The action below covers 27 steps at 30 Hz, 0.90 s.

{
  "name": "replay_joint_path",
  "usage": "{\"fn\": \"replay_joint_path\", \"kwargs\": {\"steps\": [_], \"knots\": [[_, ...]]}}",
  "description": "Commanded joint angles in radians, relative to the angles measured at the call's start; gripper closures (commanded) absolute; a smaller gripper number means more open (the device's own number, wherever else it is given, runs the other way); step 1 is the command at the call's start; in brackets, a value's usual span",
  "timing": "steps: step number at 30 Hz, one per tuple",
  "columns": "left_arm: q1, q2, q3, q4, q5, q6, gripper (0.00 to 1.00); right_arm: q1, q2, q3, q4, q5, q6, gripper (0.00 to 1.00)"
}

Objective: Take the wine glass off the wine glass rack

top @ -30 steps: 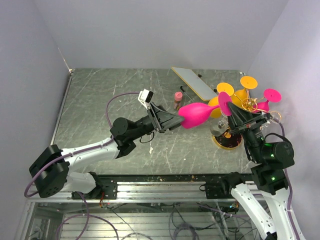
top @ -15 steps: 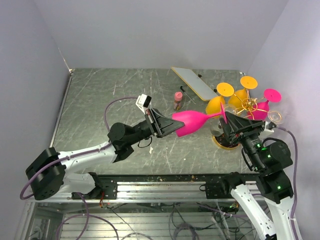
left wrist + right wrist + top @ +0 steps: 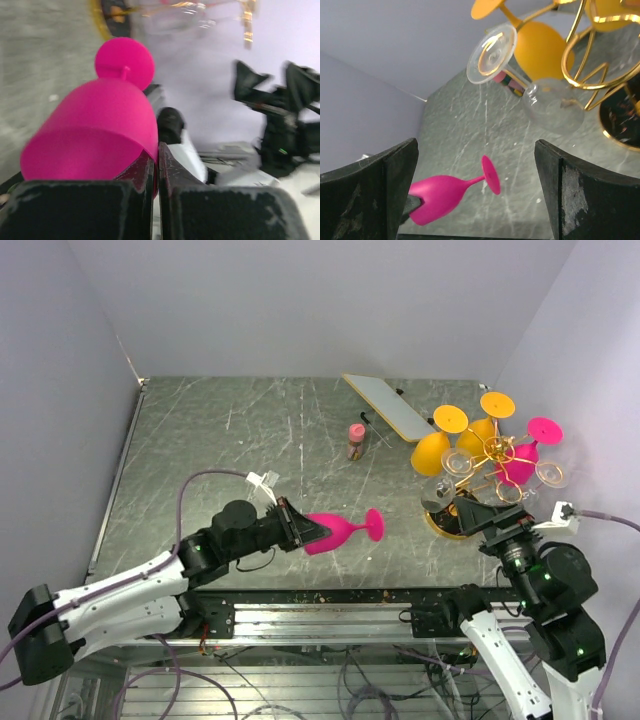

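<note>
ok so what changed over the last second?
The left gripper, shut on the bowl rim of the pink wine glass, carried it from beside the wine glass rack leftward and toward the near edge. The right gripper, open, pulled back from the rack. Unchanged: the rack, the orange glasses, clear glasses and second pink glass on it, the white board, the small bottle.

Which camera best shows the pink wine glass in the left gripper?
Top external: the held pink wine glass shows bowl, stem and foot, lying sideways in the left gripper. Left wrist shows bowl and foot close up, blurred; right wrist shows it side-on, rim hidden.
</note>
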Motion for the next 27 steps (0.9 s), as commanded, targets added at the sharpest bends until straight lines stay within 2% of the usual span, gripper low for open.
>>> {"fn": "replay_joint_path", "kwargs": {"steps": [1,3,4,6,9,12,16,20,27], "knots": [[-0.003,-0.052,0.242,-0.804,-0.275,0.189,0.93,-0.002,-0.039,0.055,-0.009,0.051,-0.213,0.00],[-0.003,-0.005,0.397,-1.096,-0.378,0.237,0.93,-0.001,-0.045,0.060,-0.004,0.088,-0.234,0.00],[-0.003,0.031,0.454,-1.188,-0.415,0.262,0.93,-0.002,-0.046,0.060,-0.002,0.099,-0.246,0.00],[0.002,0.124,0.577,-1.346,-0.482,0.314,0.93,-0.002,-0.047,0.056,-0.003,0.110,-0.262,0.00],[0.029,0.318,0.729,-1.490,-0.512,0.447,0.93,-0.002,-0.046,0.054,0.002,0.108,-0.280,0.00],[0.100,0.463,0.855,-1.535,-0.499,0.579,0.93,-0.002,-0.067,0.024,0.053,0.101,-0.313,0.00],[0.298,0.606,1.000,-1.458,-0.322,0.761,0.93,-0.002,-0.064,0.004,0.104,0.102,-0.329,0.00],[0.408,0.831,1.251,-1.461,-0.269,0.882,0.93,-0.002,-0.021,-0.002,0.103,0.108,-0.343,0.00],[0.498,1.212,1.809,-1.654,-0.204,0.971,0.93,-0.002,0.031,0.042,0.042,0.161,-0.286,0.00]]}}
